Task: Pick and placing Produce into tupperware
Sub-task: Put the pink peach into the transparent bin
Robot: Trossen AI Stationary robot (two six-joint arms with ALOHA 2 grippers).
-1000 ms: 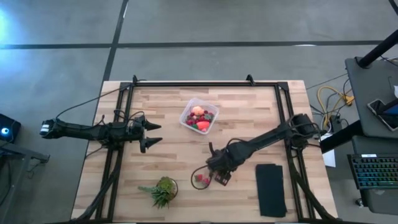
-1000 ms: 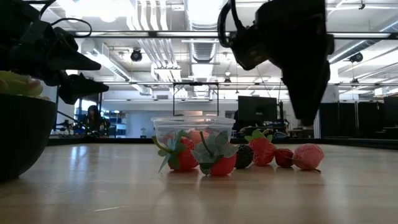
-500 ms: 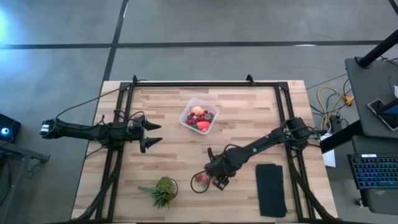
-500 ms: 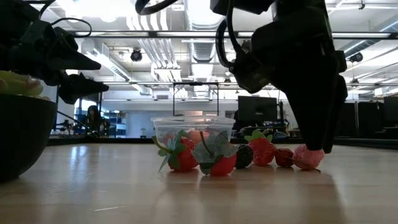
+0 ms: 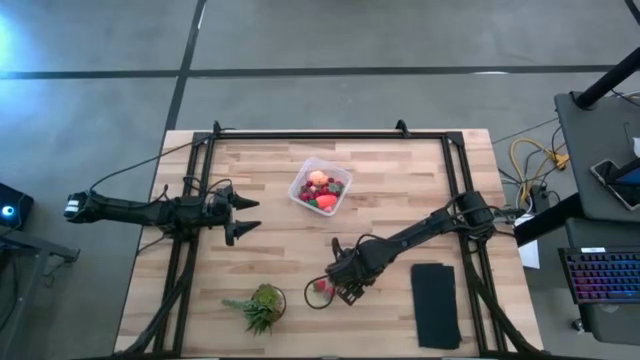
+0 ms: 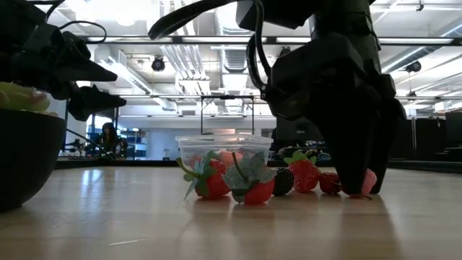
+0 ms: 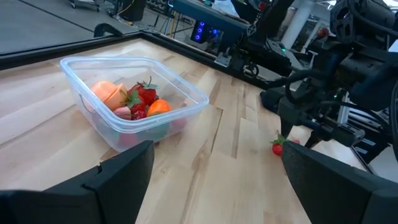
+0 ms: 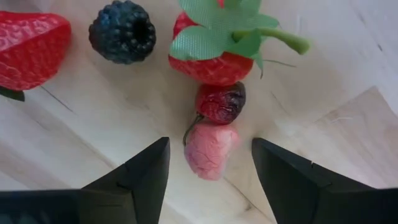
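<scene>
The clear tupperware [image 5: 321, 187] stands on its base at the table's far middle, with a pink-orange fruit, strawberries and an orange piece [image 7: 158, 107] inside. Loose produce [image 5: 322, 288] lies on the wood near the middle: strawberries [image 6: 253, 189], a blackberry [image 8: 122, 31], a dark red berry [image 8: 221, 102] and a pink piece [image 8: 210, 157]. My right gripper [image 8: 210, 177] is open and down at the table, its fingers on either side of the pink piece [image 6: 367, 182] with gaps showing. My left gripper [image 5: 245, 215] waits open over the table's left.
A spiky potted plant [image 5: 262, 305] stands near the near edge, left of the loose produce; its dark pot [image 6: 25, 155] fills the low view's left. A flat black pad [image 5: 435, 305] lies at the near right. Black frame rails [image 5: 200, 180] run along the table's sides.
My right gripper has come down from above the loose produce to the tabletop, shifting slightly toward the near-left, and now straddles the pink piece. The produce has stayed where it was.
</scene>
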